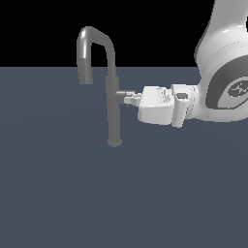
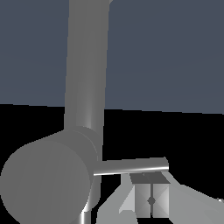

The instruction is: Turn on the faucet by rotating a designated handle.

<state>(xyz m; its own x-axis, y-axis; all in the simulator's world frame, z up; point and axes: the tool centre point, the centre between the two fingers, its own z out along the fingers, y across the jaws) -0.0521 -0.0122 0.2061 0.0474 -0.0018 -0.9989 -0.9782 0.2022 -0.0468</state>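
Grey metal made up the tall slim faucet, a straight column on a round base standing on the flat slate-blue floor, its glossy inverted-U gooseneck spout curving over toward the exterior view's left. From the column's middle, the short grey horizontal handle stub with its thin pin-like lever jutted toward the exterior view's right. In the wrist view, the lever ran out sideways from the stub's round end cap, and the column stood beyond it.

The white Panda gripper lay level with the handle, its fingertips at the stub's outer end. The 2 fingers appeared pressed together, with only a thin seam between them and nothing held, just beside the lever; contact could not be confirmed. That placement probably suited pushing, so the closed fingers could sweep the lever around the stub's axis.

The white jointed arm reached in from the exterior view's right. No containers were visible.
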